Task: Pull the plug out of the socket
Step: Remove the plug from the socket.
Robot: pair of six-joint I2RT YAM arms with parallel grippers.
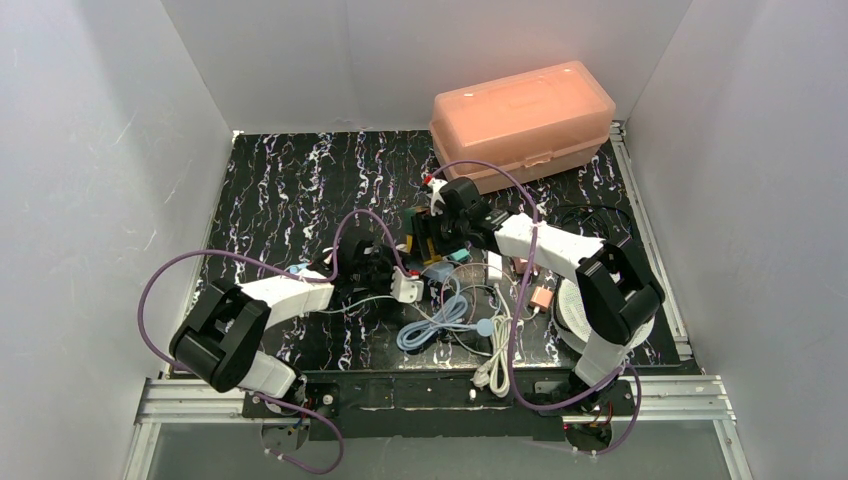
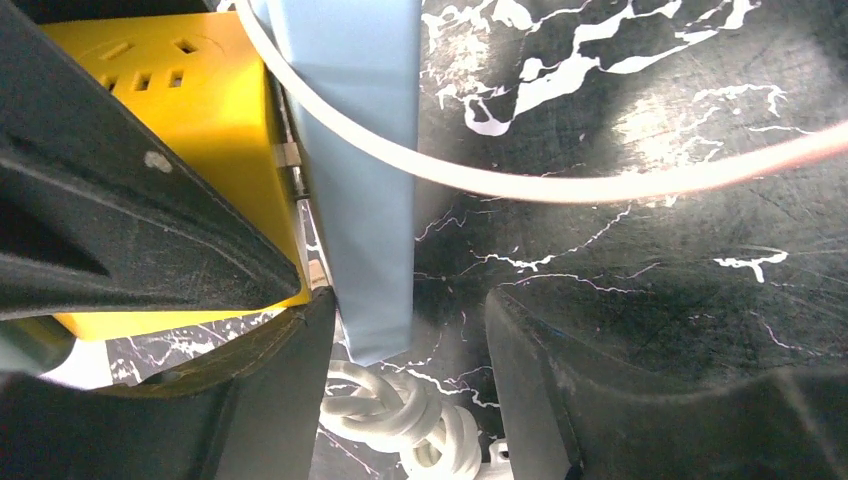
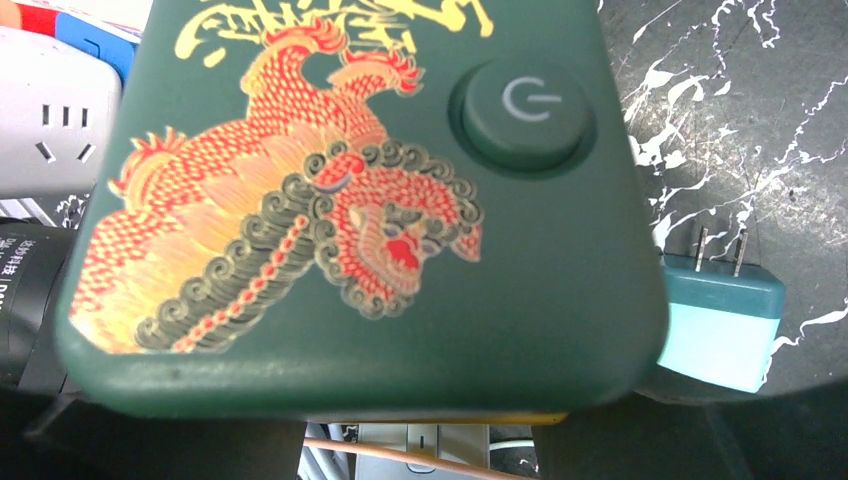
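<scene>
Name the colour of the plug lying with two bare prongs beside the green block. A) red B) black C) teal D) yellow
C: in the right wrist view the plug, its two metal prongs showing, is teal and lies next to the dark green block.

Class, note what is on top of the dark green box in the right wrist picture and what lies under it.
On the green box: a dragon print and a round power button. Underneath, only a thin yellow edge shows; the rest is covered.
</scene>
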